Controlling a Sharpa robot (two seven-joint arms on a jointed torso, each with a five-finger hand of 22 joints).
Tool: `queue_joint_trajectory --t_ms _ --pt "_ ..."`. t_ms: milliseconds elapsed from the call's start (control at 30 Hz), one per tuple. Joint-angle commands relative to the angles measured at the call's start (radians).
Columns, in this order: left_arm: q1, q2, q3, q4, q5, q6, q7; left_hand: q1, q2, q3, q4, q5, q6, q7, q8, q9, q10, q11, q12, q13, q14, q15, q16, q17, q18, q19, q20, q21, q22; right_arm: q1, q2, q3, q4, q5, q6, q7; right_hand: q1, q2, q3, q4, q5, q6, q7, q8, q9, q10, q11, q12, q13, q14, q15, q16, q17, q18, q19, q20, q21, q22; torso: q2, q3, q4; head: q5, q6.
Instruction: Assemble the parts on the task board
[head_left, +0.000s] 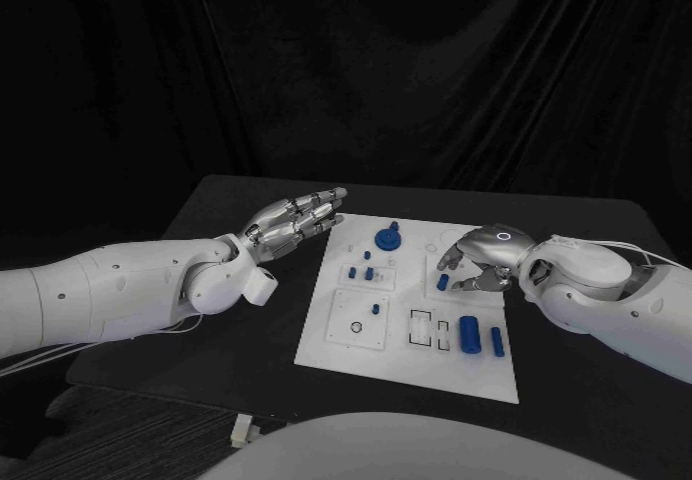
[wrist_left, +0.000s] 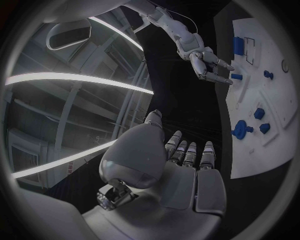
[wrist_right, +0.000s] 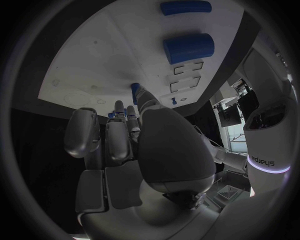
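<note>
The white task board (head_left: 325, 345) lies mid-table. On it are a large round blue part (head_left: 388, 238), small blue parts (head_left: 362, 271), a short peg (head_left: 375, 309), a thick blue cylinder (head_left: 469, 333) and a slim one (head_left: 498, 341). My right hand (head_left: 480, 258) reaches down onto the board's right middle. Its fingertips (wrist_left: 220, 76) are at a small blue part (head_left: 444, 284), and a grip cannot be made out. In the right wrist view the thumb tip meets that part (wrist_right: 134, 88). My left hand (head_left: 296, 222) hovers at the board's far left corner, fingers straight and apart, holding nothing.
Two empty rectangular slots (head_left: 420, 322) and a ring-shaped hole (head_left: 355, 326) mark the board's near half. The black table (head_left: 231, 215) shows around the board, with its edge close only at the front. A small white box (head_left: 241, 430) lies near the front edge.
</note>
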Motion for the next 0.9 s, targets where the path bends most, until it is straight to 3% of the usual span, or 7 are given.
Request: queue_joint_trajectory --t_ms 33,300,567,900 --pt "-0.002 0.000 0.001 0.002 0.007 0.018 0.023 0.006 0.001 0.003 0.002 -0.003 0.003 0.004 0.004 0.001 0.001 0.006 0.004 0.000 0.000 0.007 -0.004 -0.001 0.017 0.001 0.006 -0.002 0.002 -0.009 0.011 0.000 -0.018 -0.001 0.015 0.008 0.010 0.001 0.001 -0.007 0.005 -0.005 -0.003 -0.007 -0.001 0.008 0.000 -0.001 0.001 0.042 -0.003 0.004 0.002 -0.007 0.047 -0.004 0.005 0.158 0.000 0.0000 0.0006 0.001 0.000" --pt "-0.003 0.000 0.001 0.001 0.007 0.024 0.020 0.004 0.003 0.003 0.003 -0.002 0.007 0.006 0.007 0.001 0.001 0.008 0.004 0.000 0.000 0.010 -0.004 -0.001 0.017 0.001 0.008 -0.002 0.002 -0.021 0.038 0.000 -0.049 -0.001 0.026 0.019 0.014 0.005 0.006 -0.012 0.004 0.006 0.003 -0.003 0.001 0.021 0.003 -0.001 0.001 0.042 -0.002 0.005 0.002 -0.007 0.047 -0.003 0.007 0.158 0.000 -0.0002 0.0007 0.008 0.000" --pt "-0.004 0.001 0.001 0.000 0.007 0.028 0.016 0.005 0.005 0.005 0.003 0.000 0.012 0.008 0.010 0.002 0.001 0.009 0.004 0.000 0.000 0.013 -0.004 -0.001 0.017 0.002 0.011 -0.002 0.002 -0.026 0.054 0.000 -0.070 -0.001 0.024 0.030 0.016 0.009 0.021 -0.014 0.005 0.068 0.016 0.023 0.014 0.061 0.003 -0.002 0.002 0.040 -0.001 0.006 -0.002 -0.007 0.045 -0.001 0.008 0.158 0.000 0.0000 0.0008 0.008 0.000" --pt "-0.005 -0.002 0.001 0.001 0.007 0.030 0.013 0.006 0.009 0.007 0.003 0.001 0.020 0.011 0.014 0.003 0.001 0.012 0.006 0.001 0.000 0.016 -0.004 -0.001 0.017 0.002 0.014 -0.001 0.003 -0.032 0.066 0.001 -0.083 -0.001 0.009 0.051 0.019 0.011 0.042 -0.015 0.002 0.125 0.021 0.047 0.036 0.094 0.001 -0.006 0.003 0.039 -0.001 0.008 -0.004 -0.007 0.043 -0.001 0.011 0.158 0.000 0.0003 0.0005 0.007 0.000"
